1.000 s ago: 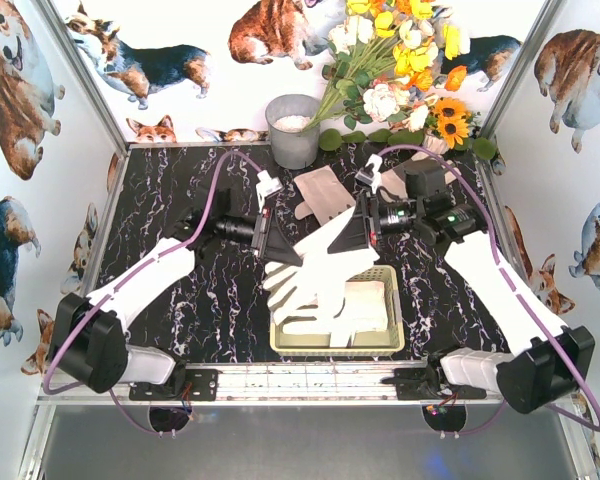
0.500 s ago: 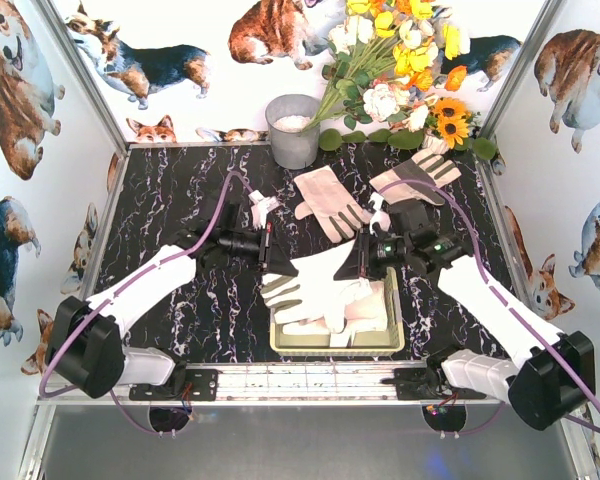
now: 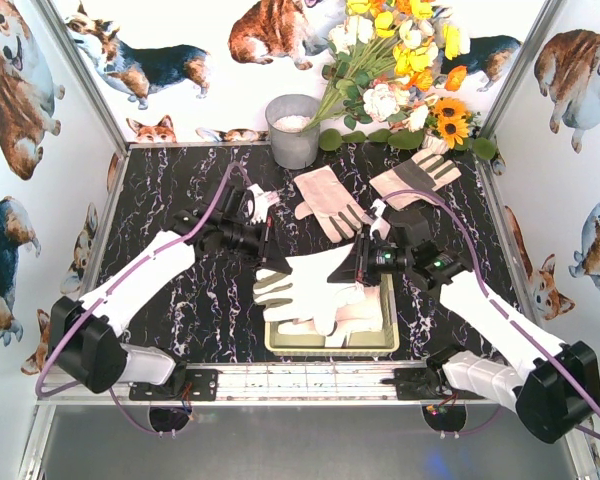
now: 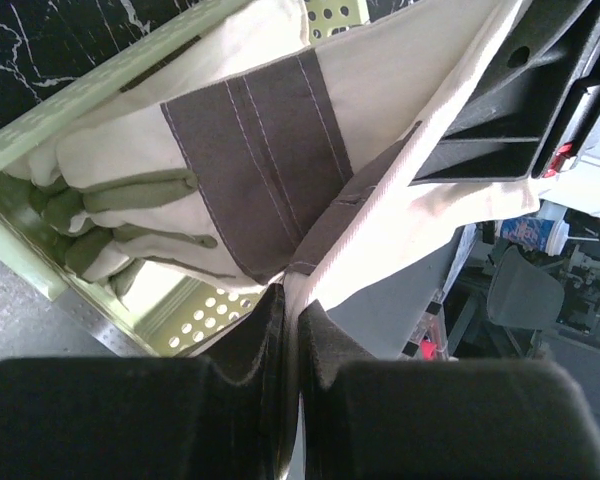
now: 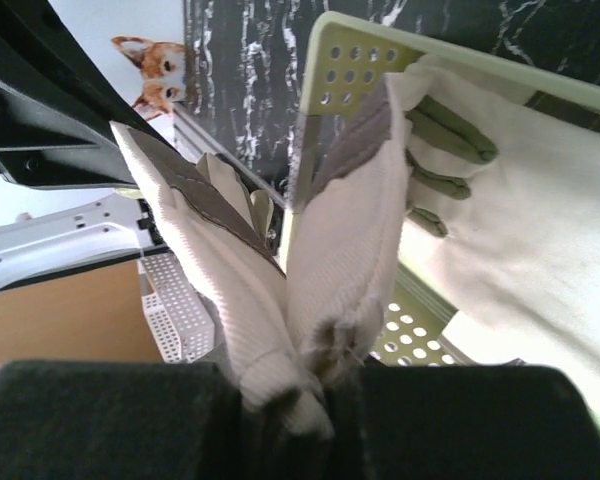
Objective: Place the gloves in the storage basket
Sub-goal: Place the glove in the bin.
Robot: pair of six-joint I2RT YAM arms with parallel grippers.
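Observation:
A white glove (image 3: pixel 305 283) hangs stretched between my two grippers, over the pale yellow storage basket (image 3: pixel 280 346). My left gripper (image 3: pixel 272 265) is shut on the glove's left edge. My right gripper (image 3: pixel 360 268) is shut on its right cuff. The glove's fingers droop over the basket's left rim. In the left wrist view the jaws (image 4: pixel 295 310) pinch the glove (image 4: pixel 250 170) above the basket (image 4: pixel 40 125), which holds other gloves (image 4: pixel 120 215). In the right wrist view the gripper (image 5: pixel 315 400) clamps the bunched cuff (image 5: pixel 340 260) over the basket rim (image 5: pixel 330 60). Two more gloves lie behind on the table (image 3: pixel 325 200) (image 3: pixel 415 175).
A grey metal bucket (image 3: pixel 293 130) stands at the back centre. A bunch of artificial flowers (image 3: pixel 400 70) fills the back right corner. The two loose gloves lie just behind the right arm. Walls with dog pictures close in both sides of the black marble table (image 3: pixel 170 200).
Both grippers have moved toward the near edge and lower with the glove held between them. The glove now hangs closer over the basket, and the gloves behind are uncovered.

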